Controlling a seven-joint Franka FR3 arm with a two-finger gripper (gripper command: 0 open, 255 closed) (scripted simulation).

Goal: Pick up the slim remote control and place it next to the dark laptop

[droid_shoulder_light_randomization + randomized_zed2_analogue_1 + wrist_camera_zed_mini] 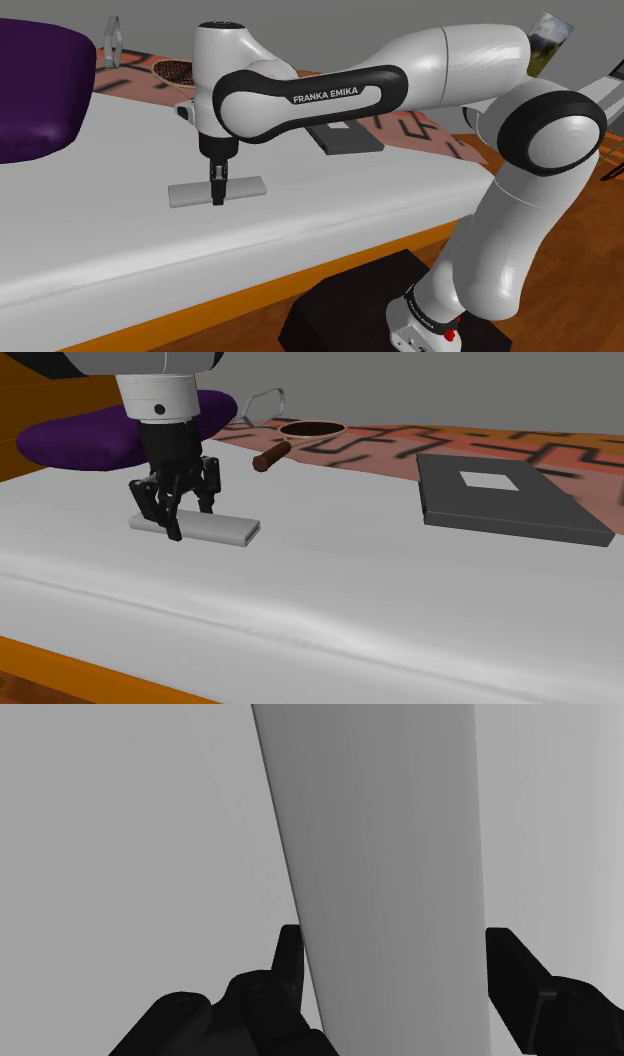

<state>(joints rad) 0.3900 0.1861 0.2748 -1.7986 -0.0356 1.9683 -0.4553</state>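
Clasping the pale grey remote, flat on the white mattress and well apart from the dark laptop, across its narrow width with the gripper, fingers pressed to both long edges, likely for a steady lift.

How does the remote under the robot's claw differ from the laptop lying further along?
The remote is pale grey; the laptop is dark, with a white square on its lid. The remote is a narrow bar; the laptop is a broad slab. The gripper is down over the remote, while the laptop lies well apart from it with nothing touching it. Both lie flat.
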